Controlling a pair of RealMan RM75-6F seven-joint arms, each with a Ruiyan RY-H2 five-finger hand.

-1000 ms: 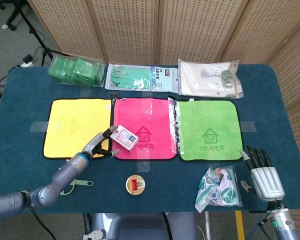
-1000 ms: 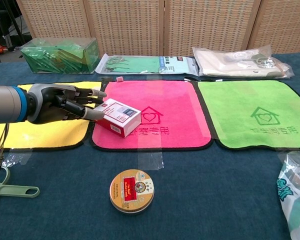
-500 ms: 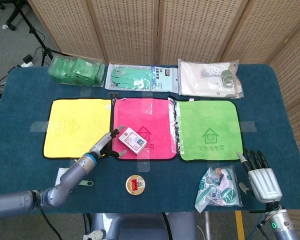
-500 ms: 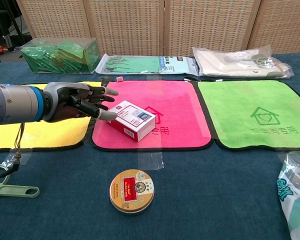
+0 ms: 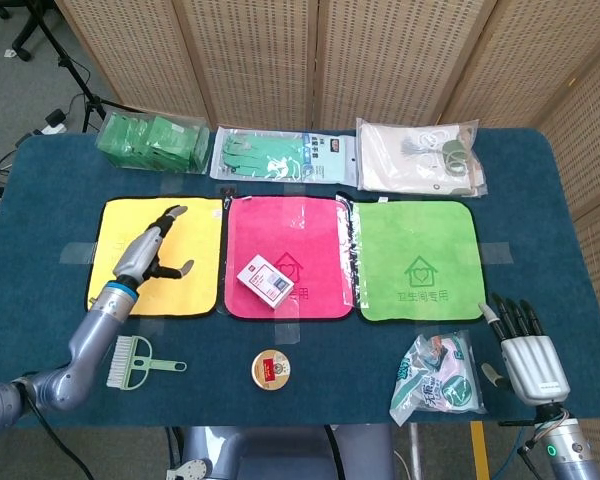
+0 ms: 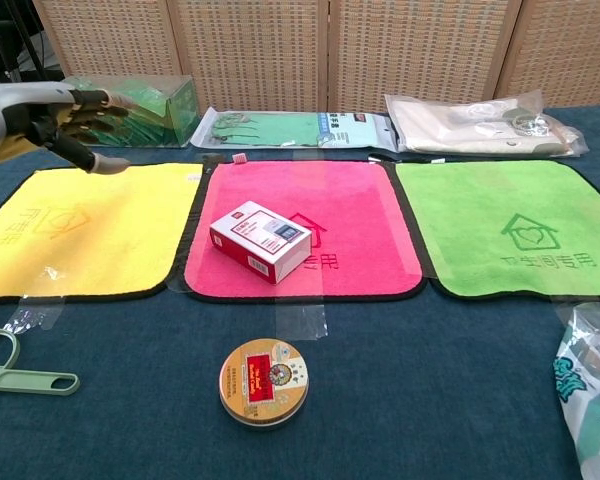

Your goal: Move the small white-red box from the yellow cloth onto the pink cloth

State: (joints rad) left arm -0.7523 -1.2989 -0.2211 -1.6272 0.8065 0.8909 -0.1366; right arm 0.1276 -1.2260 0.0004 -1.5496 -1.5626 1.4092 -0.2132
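a bench (image 5: 280, 400) covered in dark blue cloth stands before woven wicker screens (image 5: 320, 60). three cloths lie side by side on it: the yellow cloth (image 5: 180, 245), the pink cloth (image 5: 280, 225) and a green cloth (image 5: 415, 260). the small white-red box (image 5: 267, 283) lies flat on the pink cloth, toward its near left corner, touched by neither hand. the left hand (image 5: 148, 255) hangs above the yellow cloth with its fingers (image 6: 100, 100) spread apart and holding nothing. the right hand (image 5: 525, 355) sits at the near right edge of the bench, palm down, fingers stretched out and a little apart, holding nothing. just beside it to the left lies a crinkled plastic bag (image 5: 438, 375). a round tin (image 5: 272, 370) sits on the bench in front of the pink cloth, and a small green brush (image 5: 135, 362) lies to its left. along the far edge are a green packet (image 5: 152, 142), packaged green gloves (image 5: 280, 155) and a clear bag of pale items (image 5: 418, 155).
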